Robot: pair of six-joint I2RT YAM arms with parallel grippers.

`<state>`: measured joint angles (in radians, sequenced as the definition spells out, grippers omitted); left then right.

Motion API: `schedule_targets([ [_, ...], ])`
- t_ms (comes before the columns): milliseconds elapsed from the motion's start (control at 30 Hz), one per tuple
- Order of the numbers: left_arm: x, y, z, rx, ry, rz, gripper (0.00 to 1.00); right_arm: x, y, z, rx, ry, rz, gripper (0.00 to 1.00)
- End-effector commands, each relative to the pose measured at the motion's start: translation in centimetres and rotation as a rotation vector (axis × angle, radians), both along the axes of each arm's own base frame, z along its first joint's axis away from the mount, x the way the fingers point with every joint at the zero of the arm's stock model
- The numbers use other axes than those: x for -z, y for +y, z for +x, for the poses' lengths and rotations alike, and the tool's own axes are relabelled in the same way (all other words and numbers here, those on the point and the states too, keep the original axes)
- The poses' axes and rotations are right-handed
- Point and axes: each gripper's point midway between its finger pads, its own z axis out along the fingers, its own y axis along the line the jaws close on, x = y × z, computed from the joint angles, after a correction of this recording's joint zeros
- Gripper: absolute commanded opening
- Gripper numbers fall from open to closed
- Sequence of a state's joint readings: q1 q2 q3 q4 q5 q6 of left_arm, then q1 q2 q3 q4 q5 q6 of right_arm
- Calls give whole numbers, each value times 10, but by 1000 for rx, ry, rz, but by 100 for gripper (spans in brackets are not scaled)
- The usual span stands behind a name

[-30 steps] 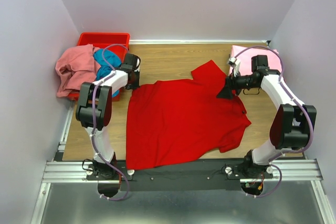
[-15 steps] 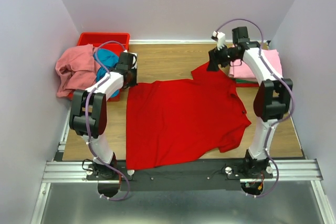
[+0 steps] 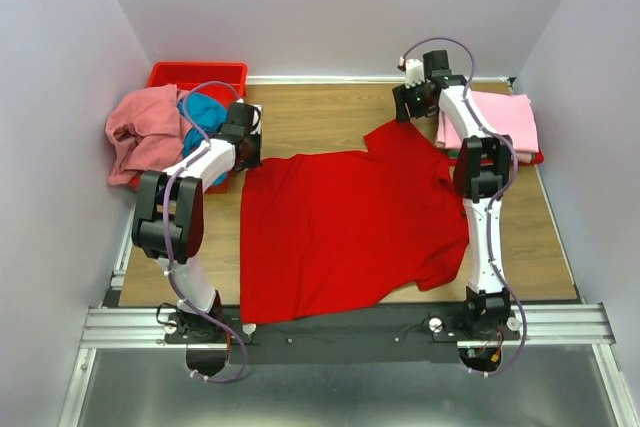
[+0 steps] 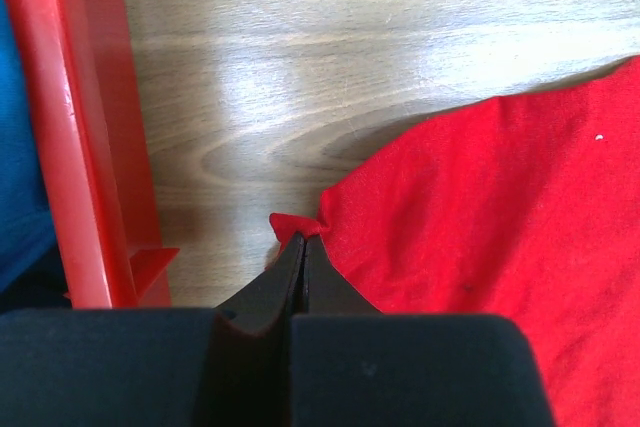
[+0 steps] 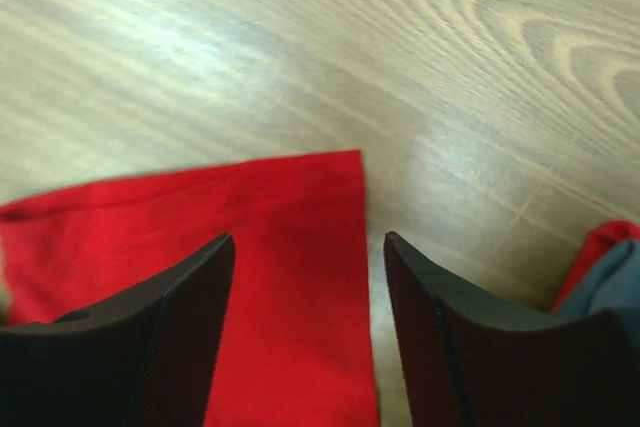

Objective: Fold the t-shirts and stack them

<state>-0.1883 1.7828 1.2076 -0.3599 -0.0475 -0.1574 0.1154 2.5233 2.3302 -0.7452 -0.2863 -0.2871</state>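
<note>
Left pinching a corner, right lining up on the sleeve.
Top view: the shirt (image 3: 350, 227) is lying flat between both arms, with the left gripper (image 3: 247, 147) on its far-left corner and the right gripper (image 3: 408, 112) over the far sleeve (image 3: 400, 135). Left wrist: the jaws are clamping that corner tight, the bin (image 4: 90, 147) just to their left. Right wrist: the jaws are standing apart, straddling the sleeve's hem corner. I'd be lowering squarely and catching both layers before closing.

- red plastic bin (image 3: 197, 73) — rigid, at the far left corner of the table; its straight wall runs down the left side of the left wrist view;
- wooden table (image 3: 320, 107) — pale grain, glossy under the light;
- aluminium rail (image 3: 120, 325) along the near edge;
- plain white walls (image 3: 340, 7) on three sides
</note>
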Motion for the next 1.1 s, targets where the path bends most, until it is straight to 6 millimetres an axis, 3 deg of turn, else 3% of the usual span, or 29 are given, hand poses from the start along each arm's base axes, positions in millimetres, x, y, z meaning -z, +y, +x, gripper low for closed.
schedule_targets([
  [0, -11, -1, 2, 18, -27, -15, 0, 10, -8, 20, 55, -35, -41, 67],
  [200, -9, 0, 3, 17, -24, -14, 0, 26, -8, 26, 54, -32, -40, 66],
  [433, -6, 1, 2, 17, -14, -13, 0, 44, 0, 22, 22, 2, -9, 57],
  [667, -4, 0, 1, 18, -9, -13, 0, 60, -1, 12, 1, 41, -19, 30],
  [833, -5, 2, 2, 16, -13, -10, 0, 50, 0, 15, -4, 18, -21, 10],
  [933, -7, 1, 2, 15, -18, -12, 0, 37, -1, 18, -6, -8, -18, 5],
  [967, -9, 2, 3, 14, -25, -12, 0, 25, 1, 20, -8, -27, -15, 1],
  [1067, -19, -1, 6, 18, -57, -23, 0, -13, 3, 21, -17, -84, 4, 0],
])
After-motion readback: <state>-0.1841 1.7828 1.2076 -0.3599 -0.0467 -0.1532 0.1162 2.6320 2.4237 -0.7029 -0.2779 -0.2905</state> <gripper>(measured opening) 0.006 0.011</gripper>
